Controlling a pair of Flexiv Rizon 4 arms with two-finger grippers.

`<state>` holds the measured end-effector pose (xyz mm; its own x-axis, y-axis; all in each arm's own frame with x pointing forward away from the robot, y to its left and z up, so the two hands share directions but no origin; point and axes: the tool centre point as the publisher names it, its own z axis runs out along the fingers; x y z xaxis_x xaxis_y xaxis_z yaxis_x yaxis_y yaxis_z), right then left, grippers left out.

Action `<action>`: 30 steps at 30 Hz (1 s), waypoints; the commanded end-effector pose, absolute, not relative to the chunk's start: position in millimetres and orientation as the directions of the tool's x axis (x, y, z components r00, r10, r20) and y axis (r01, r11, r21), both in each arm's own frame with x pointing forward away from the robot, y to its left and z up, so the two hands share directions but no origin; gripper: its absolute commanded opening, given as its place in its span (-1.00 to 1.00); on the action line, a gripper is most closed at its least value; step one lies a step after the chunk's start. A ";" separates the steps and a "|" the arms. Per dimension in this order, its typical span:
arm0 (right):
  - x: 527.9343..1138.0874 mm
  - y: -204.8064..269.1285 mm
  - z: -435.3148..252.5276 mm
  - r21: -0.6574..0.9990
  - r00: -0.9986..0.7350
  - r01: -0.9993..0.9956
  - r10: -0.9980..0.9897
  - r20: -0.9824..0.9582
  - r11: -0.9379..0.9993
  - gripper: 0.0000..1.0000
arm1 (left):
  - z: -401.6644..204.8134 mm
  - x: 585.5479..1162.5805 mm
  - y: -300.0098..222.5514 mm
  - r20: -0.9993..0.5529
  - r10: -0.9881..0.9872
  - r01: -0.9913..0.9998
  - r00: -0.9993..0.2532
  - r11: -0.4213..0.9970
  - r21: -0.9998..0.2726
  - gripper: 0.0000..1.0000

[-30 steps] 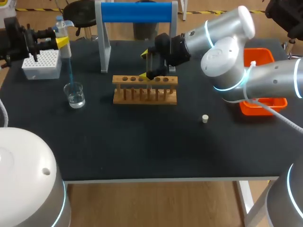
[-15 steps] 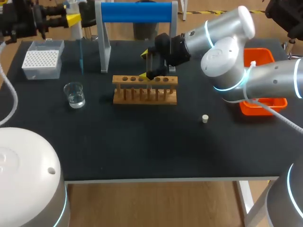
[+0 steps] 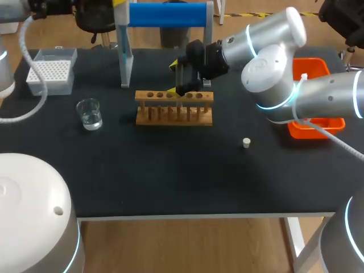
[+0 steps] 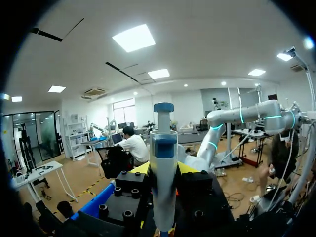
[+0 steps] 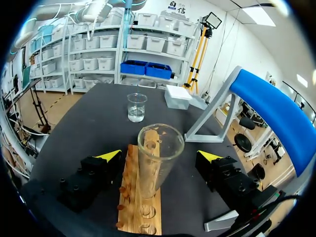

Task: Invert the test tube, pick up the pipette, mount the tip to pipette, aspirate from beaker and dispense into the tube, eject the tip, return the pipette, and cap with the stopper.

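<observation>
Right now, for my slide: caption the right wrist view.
Open right gripper flanks upright test tube in wooden rack.

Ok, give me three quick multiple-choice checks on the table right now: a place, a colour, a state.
1. The stopper lies: A left of the rack; B on top of it; C on the table, right of it.
2. The stand's top bar is: A blue; B red; C green.
3. The test tube is: A lying flat; B upright in the rack, mouth open; C upright and capped.
Answers: 1 C, the head view shows it on the table, right of the rack. 2 A, the bar is blue. 3 B, the right wrist view shows its open rim on top.
</observation>
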<state>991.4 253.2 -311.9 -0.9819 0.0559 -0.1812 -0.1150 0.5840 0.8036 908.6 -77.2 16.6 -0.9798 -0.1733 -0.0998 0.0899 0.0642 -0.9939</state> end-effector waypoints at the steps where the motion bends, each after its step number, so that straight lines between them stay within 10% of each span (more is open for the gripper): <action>1: 992.7 252.6 -311.2 0.802 -0.983 -0.115 0.052 -0.178 0.586 1.00 | 20.7 925.1 -96.4 -0.099 -0.143 0.091 -0.985 0.063 -0.994 -1.00; 30: 1001.2 249.4 -309.2 0.828 -0.990 -0.104 0.026 -0.142 0.551 1.00 | 25.7 933.6 -131.2 -0.083 -0.071 0.079 -0.994 0.061 -0.995 -1.00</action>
